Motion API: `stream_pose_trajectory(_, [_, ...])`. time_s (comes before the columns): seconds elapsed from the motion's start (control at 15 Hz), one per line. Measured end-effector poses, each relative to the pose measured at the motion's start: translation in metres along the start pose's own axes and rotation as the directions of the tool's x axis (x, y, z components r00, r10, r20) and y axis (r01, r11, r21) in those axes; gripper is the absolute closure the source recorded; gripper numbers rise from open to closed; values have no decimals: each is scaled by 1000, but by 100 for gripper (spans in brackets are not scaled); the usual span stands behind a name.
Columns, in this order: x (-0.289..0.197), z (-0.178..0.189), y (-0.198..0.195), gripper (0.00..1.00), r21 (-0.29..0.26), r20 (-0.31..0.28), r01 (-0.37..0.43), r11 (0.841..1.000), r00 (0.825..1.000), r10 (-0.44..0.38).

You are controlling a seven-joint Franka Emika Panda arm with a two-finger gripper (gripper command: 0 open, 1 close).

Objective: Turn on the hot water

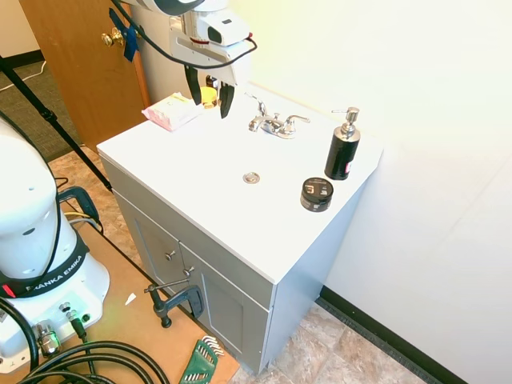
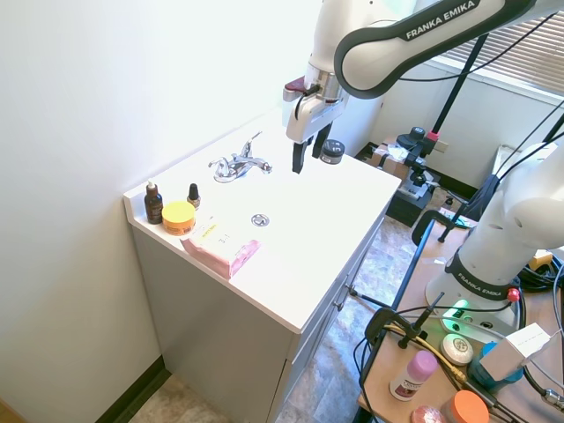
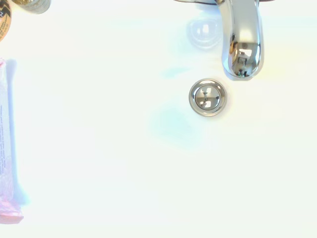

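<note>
The small chrome faucet stands at the back of the white sink top. Its left-hand lever, the hot water, slants up toward the wall, and the matching right lever points right. My gripper hangs open above the sink top, to the left of the hot lever and apart from it, with nothing between its fingers. In the second exterior view the gripper hovers beside the faucet. The wrist view shows the spout and the drain below.
A black soap-pump bottle and a round black tin stand on the right. A pink package, a yellow jar and small brown bottles crowd the left back corner. The wall runs close behind the faucet.
</note>
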State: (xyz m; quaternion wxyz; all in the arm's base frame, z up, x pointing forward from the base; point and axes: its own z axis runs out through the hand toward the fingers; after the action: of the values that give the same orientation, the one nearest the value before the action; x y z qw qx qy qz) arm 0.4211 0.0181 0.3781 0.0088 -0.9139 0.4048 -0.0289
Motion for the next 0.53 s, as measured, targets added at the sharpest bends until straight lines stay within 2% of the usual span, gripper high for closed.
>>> stream_pose_trajectory(0.27, [-2, 5, -9, 0, 7, -30, 3, 1000, 1000, -3])
stream_pose_trajectory(0.4, [-6, 9, -28, 0, 17, -82, -16, 1000, 996, 18])
stream_pose_trajectory(0.53, [-7, 11, -54, 0, 55, -157, -50, 997, 986, 58])
